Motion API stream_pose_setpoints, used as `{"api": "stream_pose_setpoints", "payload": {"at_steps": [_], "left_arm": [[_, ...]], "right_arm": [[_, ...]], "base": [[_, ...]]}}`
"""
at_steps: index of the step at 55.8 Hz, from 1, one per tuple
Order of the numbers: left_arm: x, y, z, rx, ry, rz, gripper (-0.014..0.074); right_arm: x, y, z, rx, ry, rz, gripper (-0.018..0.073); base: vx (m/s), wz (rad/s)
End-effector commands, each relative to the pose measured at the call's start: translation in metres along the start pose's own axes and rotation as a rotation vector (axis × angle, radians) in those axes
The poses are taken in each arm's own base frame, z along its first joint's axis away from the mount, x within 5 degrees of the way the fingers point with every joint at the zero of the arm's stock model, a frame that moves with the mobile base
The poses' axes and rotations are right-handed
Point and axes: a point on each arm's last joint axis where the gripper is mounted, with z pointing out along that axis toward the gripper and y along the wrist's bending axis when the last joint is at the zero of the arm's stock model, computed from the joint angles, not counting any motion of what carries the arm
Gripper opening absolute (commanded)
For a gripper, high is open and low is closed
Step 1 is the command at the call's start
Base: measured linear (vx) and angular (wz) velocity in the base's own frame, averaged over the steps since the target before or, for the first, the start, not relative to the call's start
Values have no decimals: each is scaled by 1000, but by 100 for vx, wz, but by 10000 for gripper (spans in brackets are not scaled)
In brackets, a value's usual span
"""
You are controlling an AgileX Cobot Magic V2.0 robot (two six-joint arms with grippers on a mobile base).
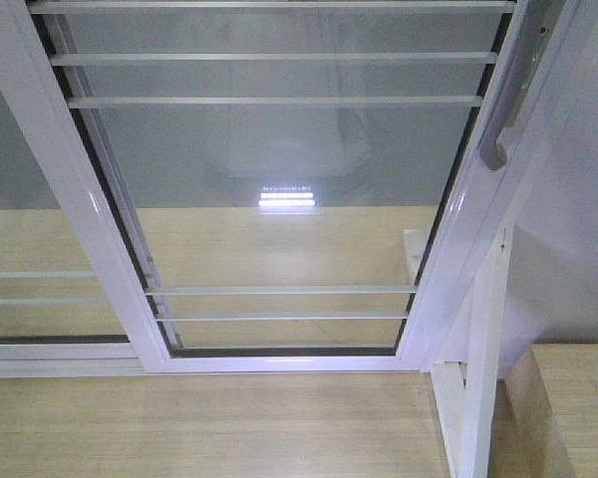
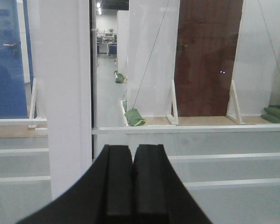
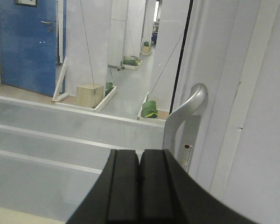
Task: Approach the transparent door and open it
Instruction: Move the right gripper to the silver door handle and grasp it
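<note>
Transparent door [image 1: 279, 189] is shown directly ahead, filling most of the front view: a tall glass panel in a white frame, crossed by thin white bars. No tabletop is visible, so places are given against the frame. A curved grey metal handle [image 1: 505, 105] is fixed on the door's right edge, just ahead and right of the right gripper [image 3: 140, 156], and is not touched. Both that claw and the left gripper [image 2: 132, 154] are pressed together and empty. The panel is judged heavy, rigid and breakable, and its glass slick. The handle is therefore the best place to take hold, hooked or gripped, then pulled steadily.
</note>
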Motion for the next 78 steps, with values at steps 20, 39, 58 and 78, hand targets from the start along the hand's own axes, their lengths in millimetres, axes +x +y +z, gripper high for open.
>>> {"api": "stream_pose_setpoints", "payload": {"at_steps": [20, 39, 58, 78], "left_arm": [[-17, 1, 22, -11, -108, -18, 74], [-16, 0, 22, -9, -90, -16, 354], [-15, 0, 22, -8, -75, -16, 472], [-12, 0, 22, -6, -48, -16, 472]], "right_arm": [[-8, -1, 20, 3, -36, 11, 100], [-7, -1, 20, 2, -28, 11, 519], [-6, 0, 21, 0, -13, 34, 629], [6, 1, 52, -17, 129, 43, 589]], "base": [[0, 0], [0, 0], [0, 0], [0, 0]]}}
